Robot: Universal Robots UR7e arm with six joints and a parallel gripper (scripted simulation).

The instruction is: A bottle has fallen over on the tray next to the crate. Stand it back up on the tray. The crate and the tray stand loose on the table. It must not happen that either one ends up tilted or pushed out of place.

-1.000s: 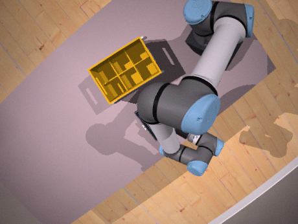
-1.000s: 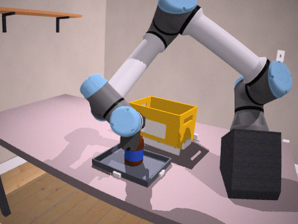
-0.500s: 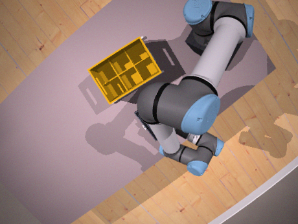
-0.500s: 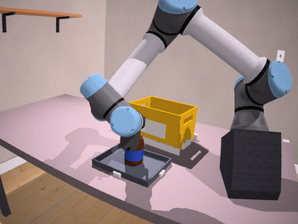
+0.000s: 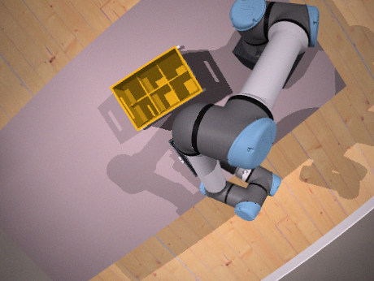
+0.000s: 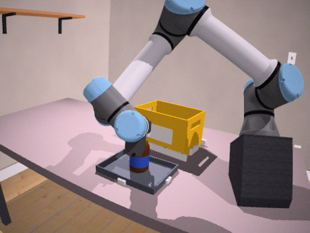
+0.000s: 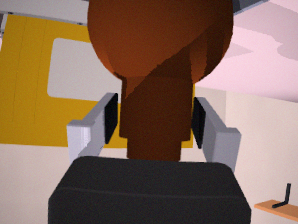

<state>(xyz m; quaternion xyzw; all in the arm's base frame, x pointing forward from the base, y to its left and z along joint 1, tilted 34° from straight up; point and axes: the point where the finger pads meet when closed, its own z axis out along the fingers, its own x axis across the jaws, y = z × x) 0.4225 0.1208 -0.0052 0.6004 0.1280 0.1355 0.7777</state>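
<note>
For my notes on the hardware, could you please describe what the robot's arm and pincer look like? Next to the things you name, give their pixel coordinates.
The arm (image 5: 266, 73) (image 6: 232, 42) has light grey tubes, dark grey joints, black rings and round blue caps. The pincer (image 7: 155, 110) has pale grey fingers with black pads.

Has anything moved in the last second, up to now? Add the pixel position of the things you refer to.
Nothing has visibly moved. The bottle (image 6: 139, 163) (image 7: 157, 107) stands upright on the tray (image 6: 153, 190), with the open gripper (image 7: 155, 110) around its neck. The crate (image 5: 124, 109) (image 6: 178, 135) (image 7: 25, 90) and tray sit where they were.
</note>
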